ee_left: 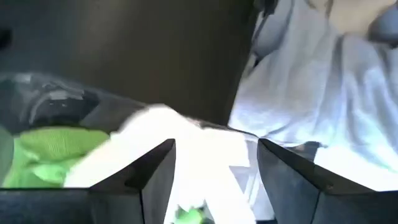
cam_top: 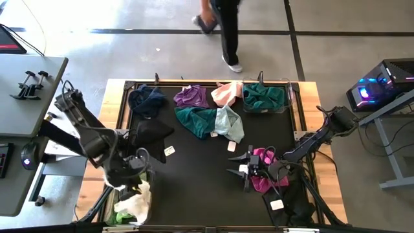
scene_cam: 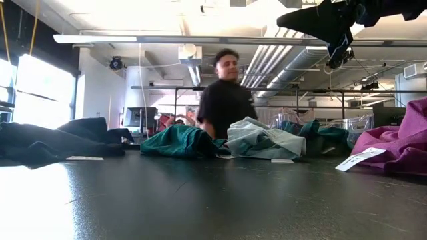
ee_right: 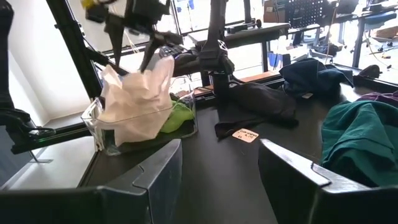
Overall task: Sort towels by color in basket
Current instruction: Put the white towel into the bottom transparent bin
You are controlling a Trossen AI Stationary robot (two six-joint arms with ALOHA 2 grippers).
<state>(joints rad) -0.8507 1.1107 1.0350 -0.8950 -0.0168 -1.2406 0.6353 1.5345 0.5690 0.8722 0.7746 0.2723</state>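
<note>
Left gripper over the clear bin at the tabletop's near-left corner, fingers spread, white towel just below, not gripped. Right gripper spread, empty, magenta towel beside it, nearer this arm.

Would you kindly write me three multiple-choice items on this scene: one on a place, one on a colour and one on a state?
1. Where is the white towel?
A. in the near bin under the left gripper
B. on the floor
C. on a shelf

2. What colour are the towels in the far bin?
A. pink
B. teal
C. navy

3. How is the right gripper?
A. shut on a towel
B. shut on a tag
C. open, empty

Answers: 1 A, it sits beside the lime towel there; 2 B, only teal cloth fills it; 3 C, its fingers stand apart with nothing between.
</note>
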